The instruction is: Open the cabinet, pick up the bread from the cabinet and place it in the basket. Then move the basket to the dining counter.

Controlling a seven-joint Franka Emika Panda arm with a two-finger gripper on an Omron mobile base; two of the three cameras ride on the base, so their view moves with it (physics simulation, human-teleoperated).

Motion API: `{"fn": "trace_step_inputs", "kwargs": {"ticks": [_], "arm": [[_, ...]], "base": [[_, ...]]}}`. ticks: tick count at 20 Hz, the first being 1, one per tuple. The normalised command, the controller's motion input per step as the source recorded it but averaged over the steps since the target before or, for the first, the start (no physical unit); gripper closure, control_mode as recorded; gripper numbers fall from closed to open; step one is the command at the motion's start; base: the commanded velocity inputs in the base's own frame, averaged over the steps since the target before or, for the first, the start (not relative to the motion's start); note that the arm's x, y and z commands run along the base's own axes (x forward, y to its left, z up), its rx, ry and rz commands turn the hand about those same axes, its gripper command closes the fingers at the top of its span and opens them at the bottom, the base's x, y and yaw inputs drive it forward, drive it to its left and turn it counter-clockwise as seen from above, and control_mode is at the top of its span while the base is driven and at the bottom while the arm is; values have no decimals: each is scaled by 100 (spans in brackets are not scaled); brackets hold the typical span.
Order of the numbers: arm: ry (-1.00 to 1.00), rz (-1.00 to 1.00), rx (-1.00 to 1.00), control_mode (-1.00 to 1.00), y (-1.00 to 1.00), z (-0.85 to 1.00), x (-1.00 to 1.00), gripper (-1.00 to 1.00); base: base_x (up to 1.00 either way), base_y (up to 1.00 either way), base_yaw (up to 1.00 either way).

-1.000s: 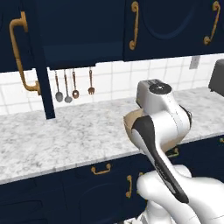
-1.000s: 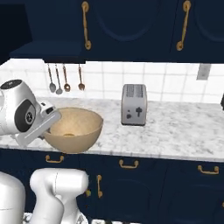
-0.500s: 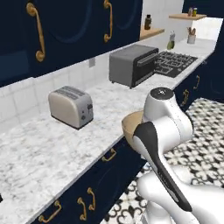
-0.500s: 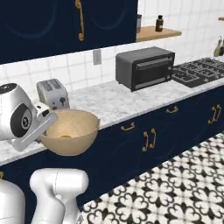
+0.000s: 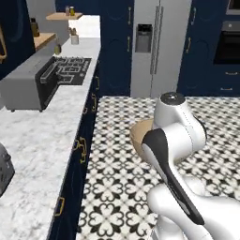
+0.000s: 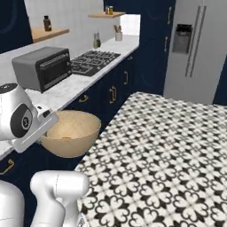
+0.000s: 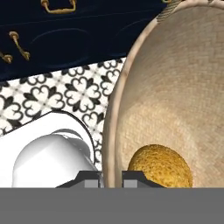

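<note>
The basket (image 6: 71,133) hangs in the air beside the arm, clear of the marble worktop (image 6: 77,82) and above the patterned floor (image 6: 168,150), its open mouth facing up and tipped a little toward the right base camera. It is round, so it has no real long axis; its rim runs roughly level. In the left base view only a tan slice of the basket (image 5: 139,136) shows, the rest hidden behind the white arm.

The pincer (image 7: 111,177) is pressed together on the basket's rim (image 7: 110,131): in the hand view one dark tip sits outside the wall and one inside, with the rim between them. Only the tops of the tips show above the bottom of that view.

The bread (image 7: 161,167) lies in the bottom of the basket, just beside the inner tip. It is a rounded golden lump, slightly wider than tall in that view, its lower edge cut off. In the right base view it is probably the faint yellowish speck (image 6: 65,138) low inside the bowl, too small to be sure.

Navy drawers (image 7: 65,26) with brass handles lie beyond the basket. A toaster oven (image 6: 42,67) and a stovetop (image 6: 93,58) sit on the worktop, and a grey fridge (image 6: 195,48) stands at the far end.
</note>
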Motion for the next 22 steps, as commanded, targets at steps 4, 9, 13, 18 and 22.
{"fn": "trace_step_inputs", "kwargs": {"ticks": [4, 9, 13, 18, 22], "arm": [[0, 0, 0, 100, 0, 0, 0, 100], [0, 0, 0, 100, 0, 0, 0, 100], [0, 0, 0, 100, 0, 0, 0, 100], [0, 0, 0, 100, 0, 0, 0, 100], [0, 0, 0, 100, 0, 0, 0, 100]], "base": [[0, -14, -96], [7, -27, -90], [32, -38, -78], [63, -34, -68], [91, -27, -60]]}}
